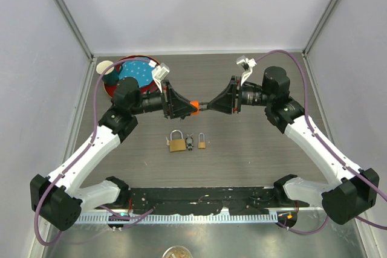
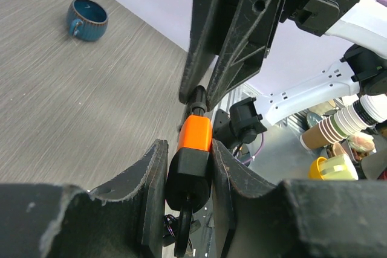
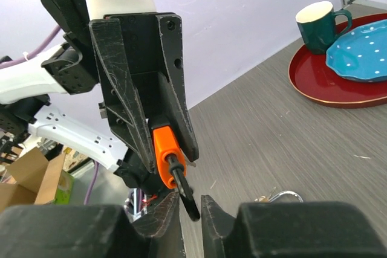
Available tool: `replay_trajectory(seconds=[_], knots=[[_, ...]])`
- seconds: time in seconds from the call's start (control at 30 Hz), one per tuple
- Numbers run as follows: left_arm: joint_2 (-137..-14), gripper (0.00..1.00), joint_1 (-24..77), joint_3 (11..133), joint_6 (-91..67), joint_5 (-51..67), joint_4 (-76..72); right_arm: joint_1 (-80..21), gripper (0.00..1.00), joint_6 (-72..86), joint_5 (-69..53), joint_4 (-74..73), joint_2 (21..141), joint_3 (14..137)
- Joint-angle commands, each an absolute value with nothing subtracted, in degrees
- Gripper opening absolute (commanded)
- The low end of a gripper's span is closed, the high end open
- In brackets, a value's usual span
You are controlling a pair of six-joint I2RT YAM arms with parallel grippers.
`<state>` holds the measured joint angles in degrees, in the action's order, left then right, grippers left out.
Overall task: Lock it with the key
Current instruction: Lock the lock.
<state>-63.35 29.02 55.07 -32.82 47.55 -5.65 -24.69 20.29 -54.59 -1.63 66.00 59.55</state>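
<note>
An orange and black padlock point(image 1: 193, 105) hangs in the air between the two arms. My left gripper point(image 2: 188, 155) is shut on its body point(image 2: 195, 137), one finger on each side. A dark key point(image 2: 184, 228) sticks out of the lock's black end, toward the left wrist camera. The black shackle point(image 3: 180, 179) comes out of the orange end and points at my right gripper point(image 3: 190, 202). The right fingertips are closing around the tip of the shackle. In the top view the right gripper point(image 1: 213, 104) meets the left one nose to nose.
Two brass padlocks point(image 1: 177, 144) point(image 1: 201, 144) with keys point(image 1: 189, 143) lie on the table below the grippers. A red tray point(image 1: 112, 89) at the back left holds a blue plate point(image 1: 136, 72) and a teal mug point(image 3: 319, 25). A blue cup point(image 2: 87, 19) stands beyond the right arm.
</note>
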Motion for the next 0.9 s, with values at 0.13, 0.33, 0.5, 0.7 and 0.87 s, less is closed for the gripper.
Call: replay_trajectory(seconds=[0.13, 0.33, 0.5, 0.7, 0.87], knots=[[-61.8, 0.00, 29.1, 56.3, -34.1, 49.7, -11.3, -24.8, 0.10, 22.2, -57.7, 3.5, 66.0, 59.9], [-62.3, 0.00, 29.1, 56.2, -34.3, 49.8, -11.6, -24.8, 0.02, 23.1, -58.2, 4.6, 66.0, 60.0], [-62.4, 0.00, 29.1, 56.2, -34.5, 49.9, -11.8, -24.7, 0.02, 24.0, -58.5, 5.8, 66.3, 59.6], [-62.6, 0.00, 29.1, 56.1, -34.7, 49.6, -12.1, -24.8, 0.02, 24.8, -58.4, 6.7, 66.4, 59.6], [-62.8, 0.00, 29.1, 56.1, -35.2, 49.5, -13.0, -24.9, 0.01, 26.0, -59.1, 7.7, 66.5, 59.3]])
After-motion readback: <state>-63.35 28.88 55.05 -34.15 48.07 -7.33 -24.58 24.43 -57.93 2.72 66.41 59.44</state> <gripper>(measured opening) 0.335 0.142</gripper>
